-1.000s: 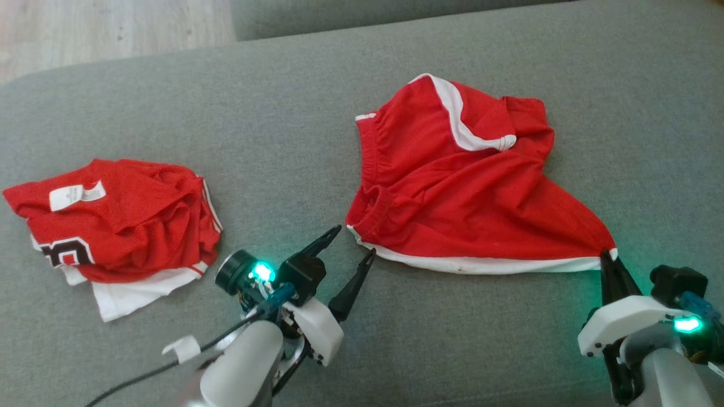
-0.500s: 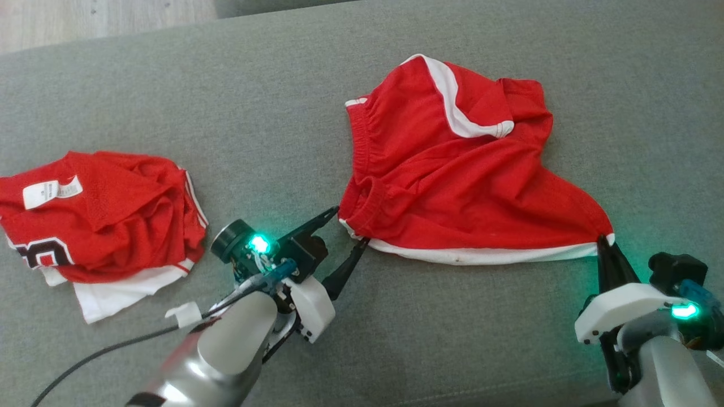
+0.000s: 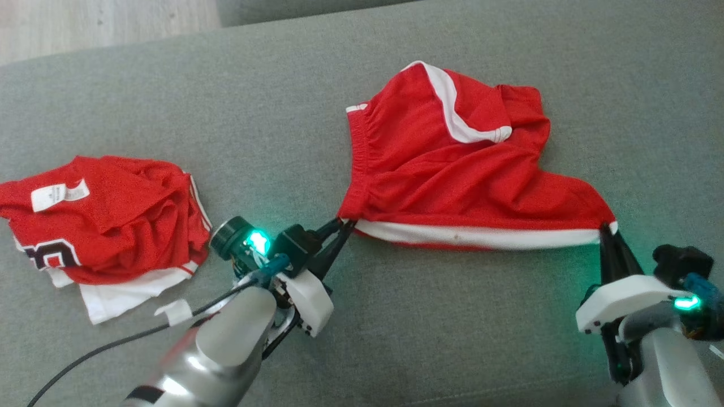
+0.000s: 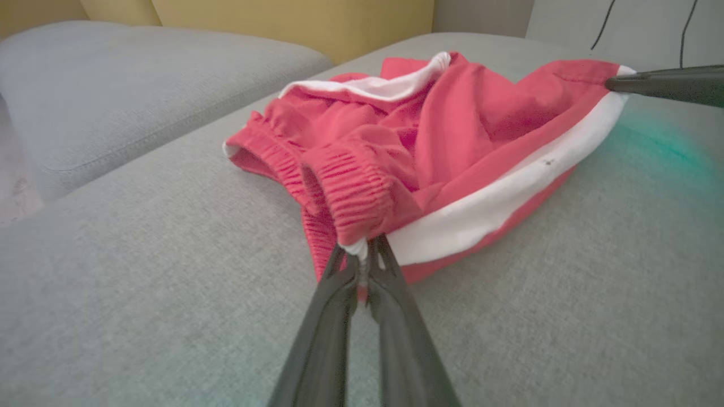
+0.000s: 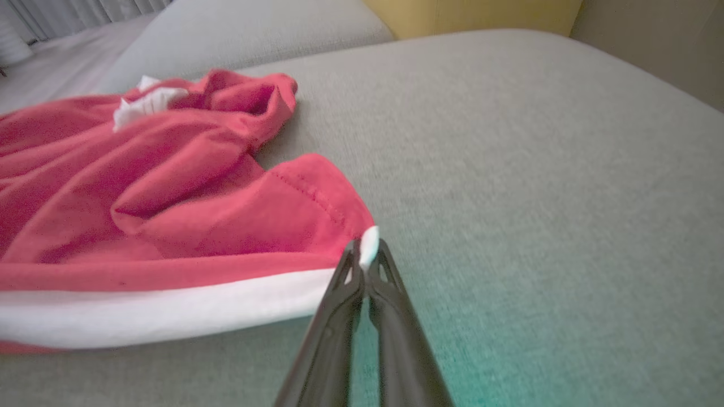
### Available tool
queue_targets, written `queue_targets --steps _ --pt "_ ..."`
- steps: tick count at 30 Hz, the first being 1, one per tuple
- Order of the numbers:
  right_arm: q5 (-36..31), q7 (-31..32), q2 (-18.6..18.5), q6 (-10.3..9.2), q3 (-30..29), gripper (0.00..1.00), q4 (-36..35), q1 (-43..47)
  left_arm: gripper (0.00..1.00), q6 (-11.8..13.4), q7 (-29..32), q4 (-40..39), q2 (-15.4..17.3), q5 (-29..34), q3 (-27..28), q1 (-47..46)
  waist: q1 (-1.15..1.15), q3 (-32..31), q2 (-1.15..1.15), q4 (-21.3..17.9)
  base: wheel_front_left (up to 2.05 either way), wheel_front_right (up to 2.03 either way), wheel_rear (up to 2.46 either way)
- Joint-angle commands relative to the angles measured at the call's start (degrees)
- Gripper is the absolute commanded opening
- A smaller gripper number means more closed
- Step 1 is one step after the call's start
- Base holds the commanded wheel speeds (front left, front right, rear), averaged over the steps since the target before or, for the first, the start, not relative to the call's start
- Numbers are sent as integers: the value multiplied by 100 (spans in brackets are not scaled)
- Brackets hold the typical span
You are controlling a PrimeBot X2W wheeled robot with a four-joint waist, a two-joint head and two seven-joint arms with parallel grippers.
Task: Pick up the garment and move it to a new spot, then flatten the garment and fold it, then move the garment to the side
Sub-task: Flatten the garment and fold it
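The garment (image 3: 452,169) is a pair of red shorts with white trim, lying crumpled on the grey sofa cushion (image 3: 283,113). My left gripper (image 3: 344,224) is shut on its near left corner, by the elastic waistband (image 4: 350,192). In the left wrist view the left gripper (image 4: 362,254) pinches the white hem (image 4: 498,192) there. My right gripper (image 3: 606,229) is shut on the near right corner, and the hem stretches taut between the two. In the right wrist view the right gripper (image 5: 365,251) grips a white tip of the garment (image 5: 169,215).
A second red and white garment (image 3: 107,220) with a label lies bunched at the left of the cushion. Another grey cushion (image 4: 124,85) and a yellow backrest (image 4: 283,17) stand beyond. Wooden floor (image 3: 85,22) shows at the far left.
My left gripper moved right to the shorts' left corner and shut on it. The white hem has pulled straight between both grippers. The camera shifted slightly.
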Motion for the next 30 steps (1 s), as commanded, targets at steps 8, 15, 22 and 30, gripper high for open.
queue_targets --steps 8,15,22,30 --pt "307 -103 -38 37 335 0 -878 -391 0 26 -137 -597 240 -347 528 -349 0 -388 0 158 0 0 0" --pt "252 458 -48 37 613 0 -1785 -1266 0 12 493 -1270 659 -698 534 -1331 0 -765 0 212 0 0 0" --pt "160 720 -183 37 901 0 -1851 -2227 0 10 1027 -1583 1102 -1101 412 -2203 0 -1149 0 186 0 0 0" --pt "-268 919 -258 37 778 0 -1719 -2388 0 10 1314 -1692 1344 -1357 339 -2685 0 -1403 0 219 0 0 0"
